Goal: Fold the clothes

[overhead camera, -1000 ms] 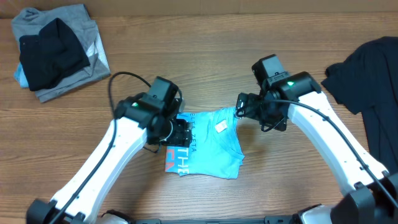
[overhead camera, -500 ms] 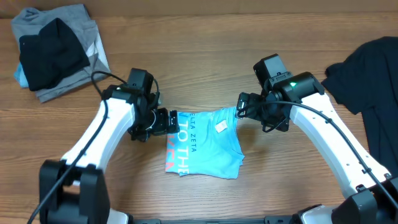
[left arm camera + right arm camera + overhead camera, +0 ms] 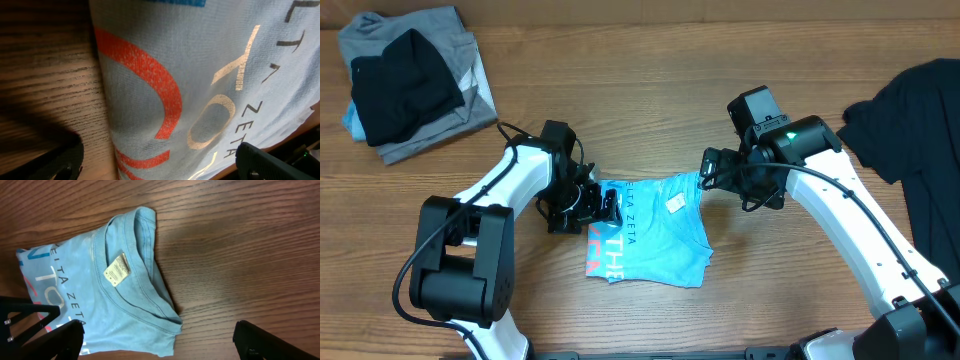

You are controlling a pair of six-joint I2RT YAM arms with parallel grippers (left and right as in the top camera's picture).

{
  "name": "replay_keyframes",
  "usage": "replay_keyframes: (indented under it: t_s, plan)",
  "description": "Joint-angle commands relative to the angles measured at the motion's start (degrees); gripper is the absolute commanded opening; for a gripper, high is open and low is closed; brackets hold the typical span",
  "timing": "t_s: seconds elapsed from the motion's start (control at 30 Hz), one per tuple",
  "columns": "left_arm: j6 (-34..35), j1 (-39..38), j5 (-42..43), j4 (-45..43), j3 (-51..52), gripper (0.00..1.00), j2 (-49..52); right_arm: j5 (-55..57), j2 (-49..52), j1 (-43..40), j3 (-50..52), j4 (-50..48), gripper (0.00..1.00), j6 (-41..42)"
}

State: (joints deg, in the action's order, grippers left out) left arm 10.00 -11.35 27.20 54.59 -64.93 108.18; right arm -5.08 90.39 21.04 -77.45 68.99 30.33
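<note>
Jaws apart: left gripper (image 3: 608,207) at blue shirt (image 3: 655,240) edge, right gripper (image 3: 705,172) seemingly beside collar (image 3: 99,255).

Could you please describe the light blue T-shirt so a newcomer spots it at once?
At the middle of the wooden table, between the two arms, lies the light blue T-shirt. Unlike the grey and black pile top left and the black shirt right, it bears lettering.

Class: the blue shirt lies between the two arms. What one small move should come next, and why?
Probably lower the left tool and shut it on the left edge of the light blue T-shirt, ready to fold it over. Both tools look open; the left one hovers close over that lettered edge, and the right tool hovers by the collar.
</note>
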Motion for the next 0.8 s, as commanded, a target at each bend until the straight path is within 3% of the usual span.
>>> replay_keyframes:
  t_s: [0.0, 0.07, 0.23, 0.33, 0.4, 0.47, 0.53, 0.77]
  plan:
    - [-2.73, -1.03, 0.94, -0.85, 0.79, 1.0, 3.1, 0.55, -0.28, -0.22, -0.59, -0.59, 1.0, -0.37]
    - [-2.08, -1.7, 0.9, -1.7, 0.79, 1.0, 3.85, 0.5, -0.28, -0.22, -0.57, -0.87, 1.0, -0.35]
    - [2.49, -4.13, 0.94, -5.62, 0.81, 0.73, 6.62, 0.5, -0.28, -0.22, -0.57, -0.5, 1.0, -0.35]
    - [2.49, -5.05, 0.94, -5.86, 0.81, 0.7, 7.52, 0.5, -0.28, -0.22, -0.57, -0.46, 1.0, -0.35]
    - [2.45, -5.53, 0.74, -6.01, 0.81, 0.52, 7.85, 0.52, -0.28, -0.22, -0.57, -0.5, 1.0, -0.37]
    - [2.45, -5.6, 0.09, -6.62, 0.79, 0.19, 7.85, 0.5, -0.28, -0.22, -0.57, -0.48, 1.0, -0.35]
    - [2.45, -5.46, -0.74, -7.3, 0.68, 0.04, 7.85, 0.52, -0.28, -0.22, -0.57, -0.31, 1.0, -0.35]
    - [2.16, -0.52, -7.56, -6.99, -6.6, 0.04, 7.85, 0.63, -0.28, -0.22, -0.57, 0.92, 1.0, -0.42]
